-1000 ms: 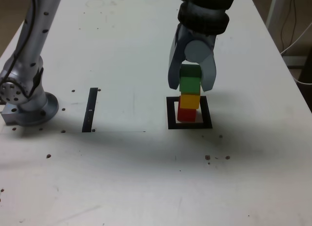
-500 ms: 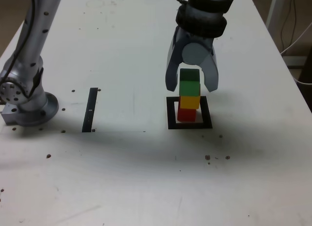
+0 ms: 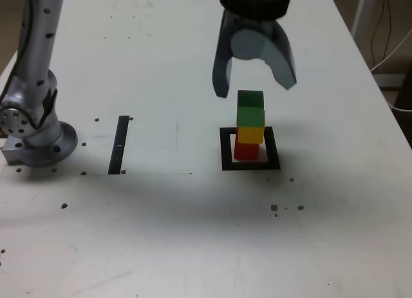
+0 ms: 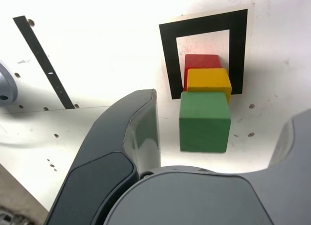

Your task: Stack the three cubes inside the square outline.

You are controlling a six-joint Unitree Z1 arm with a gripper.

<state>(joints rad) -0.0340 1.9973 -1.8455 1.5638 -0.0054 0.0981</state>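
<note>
The three cubes stand as one tower inside the square outline [image 3: 250, 165]: the red cube [image 3: 246, 150] at the bottom, the yellow cube [image 3: 251, 133] on it, the green cube [image 3: 250, 107] on top. My gripper [image 3: 255, 87] hangs open just above the green cube, its two dark fingers spread wide and touching nothing. From the wrist view I look down on the green cube [image 4: 204, 120], with the yellow cube [image 4: 209, 79] and red cube [image 4: 201, 61] showing stepped beneath it, all within the square outline [image 4: 169, 55].
A thin black strip [image 3: 120, 144] lies on the white table [image 3: 161, 227] at the exterior view's left, near the arm's grey base [image 3: 35, 140]. Small dark specks dot the tabletop. The table's right edge and cables [image 3: 393, 47] are at the exterior view's right.
The gripper was shut on the green cube on the tower; its fingers have spread apart, let the cube go, and risen above it. The tower stayed standing.
</note>
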